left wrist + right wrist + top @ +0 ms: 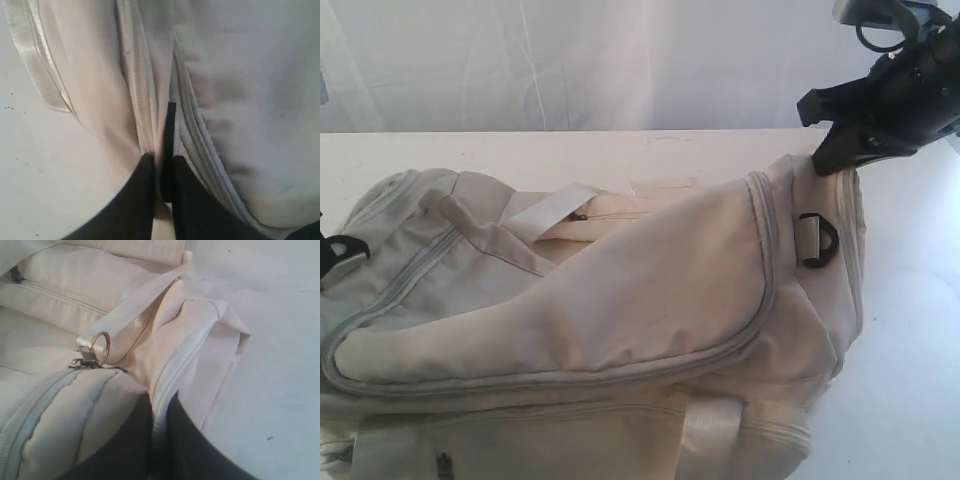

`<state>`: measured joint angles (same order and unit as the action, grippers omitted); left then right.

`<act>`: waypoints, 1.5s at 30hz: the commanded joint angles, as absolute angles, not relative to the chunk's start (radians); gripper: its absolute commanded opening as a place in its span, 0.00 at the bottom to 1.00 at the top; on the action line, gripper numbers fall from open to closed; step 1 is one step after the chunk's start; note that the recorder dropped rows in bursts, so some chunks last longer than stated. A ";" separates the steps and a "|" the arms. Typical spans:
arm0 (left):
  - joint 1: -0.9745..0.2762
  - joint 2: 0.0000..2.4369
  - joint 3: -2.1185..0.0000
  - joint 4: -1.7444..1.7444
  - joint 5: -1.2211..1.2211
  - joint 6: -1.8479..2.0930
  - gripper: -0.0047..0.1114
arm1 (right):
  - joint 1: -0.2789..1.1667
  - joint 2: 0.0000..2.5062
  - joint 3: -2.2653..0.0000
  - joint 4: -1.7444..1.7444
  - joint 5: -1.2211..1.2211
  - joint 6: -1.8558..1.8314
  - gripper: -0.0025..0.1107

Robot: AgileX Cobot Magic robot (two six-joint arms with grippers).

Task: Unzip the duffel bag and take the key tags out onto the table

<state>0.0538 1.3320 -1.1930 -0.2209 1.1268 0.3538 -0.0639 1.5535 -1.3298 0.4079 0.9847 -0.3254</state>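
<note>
The cream duffel bag [650, 290] lies on the white table [910, 330] and fills most of the exterior view, its grey U-shaped zip [760, 290] shut. My right gripper [832, 158] is shut on a fold of fabric at the bag's right end. In the right wrist view this gripper [160, 397] pinches a seam edge, and a zip slider with a metal ring [95, 354] sits close by. My left gripper [161, 159] is shut on a narrow black tab [170, 127] beside a zip seam of the bag [240, 75]. The key tags are hidden.
A black D-ring [817, 240] hangs at the bag's right end and another [338, 252] at its left end. A pale webbing strap [35, 55] lies across the bag. More bare table [280, 365] lies past the bag's end.
</note>
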 commanded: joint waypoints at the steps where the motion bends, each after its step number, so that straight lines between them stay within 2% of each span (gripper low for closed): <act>1: 0.057 1.317 -1.182 -0.222 1.221 0.342 0.04 | -0.068 1.579 -1.385 0.426 1.024 -0.336 0.02; 4: 0.057 1.317 -1.182 -0.225 1.209 0.339 0.04 | -0.068 1.579 -1.385 0.427 1.075 -0.317 0.03; 7: 0.057 1.317 -1.182 -0.225 1.173 0.341 0.05 | -0.068 1.579 -1.385 0.428 1.106 -0.310 0.12; 10: 0.057 1.317 -1.184 -0.223 1.148 0.363 0.17 | -0.068 1.571 -1.385 0.428 1.114 -0.310 0.30; 11: 0.057 1.317 -1.191 -0.221 1.143 0.363 0.23 | -0.068 1.561 -1.385 0.428 1.099 -0.310 0.39; 14: 0.057 1.317 -1.230 -0.202 1.135 0.363 0.43 | -0.070 1.524 -1.392 0.425 1.066 -0.312 0.55; 16: 0.057 1.317 -1.277 -0.199 1.113 0.355 0.52 | -0.070 1.495 -1.407 0.425 1.050 -0.312 0.55; 17: 0.057 1.317 -1.300 -0.199 1.095 0.346 0.54 | -0.070 1.479 -1.417 0.425 1.045 -0.312 0.55; 23: 0.057 1.359 -1.523 -0.317 1.049 0.372 0.54 | -0.070 1.433 -1.433 0.493 1.057 -0.312 0.54; 26: 0.038 1.517 -1.680 -0.498 1.221 0.546 0.53 | -0.070 1.435 -1.426 0.522 1.110 -0.312 0.54; 31: -0.153 1.860 -1.905 -0.381 1.221 0.753 0.54 | -0.070 1.435 -1.423 0.561 1.174 -0.312 0.53; 35: -0.252 2.003 -1.931 -0.065 1.204 0.758 0.54 | -0.070 1.435 -1.423 0.561 1.160 -0.318 0.53; 45: -0.252 2.070 -1.931 -0.100 1.221 0.763 0.54 | -0.070 1.435 -1.423 0.557 1.116 -0.318 0.53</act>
<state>-0.2464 2.0745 -1.9250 -0.0657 1.1301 0.7608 -0.0639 1.4382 -1.4248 0.5588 1.1262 -0.3142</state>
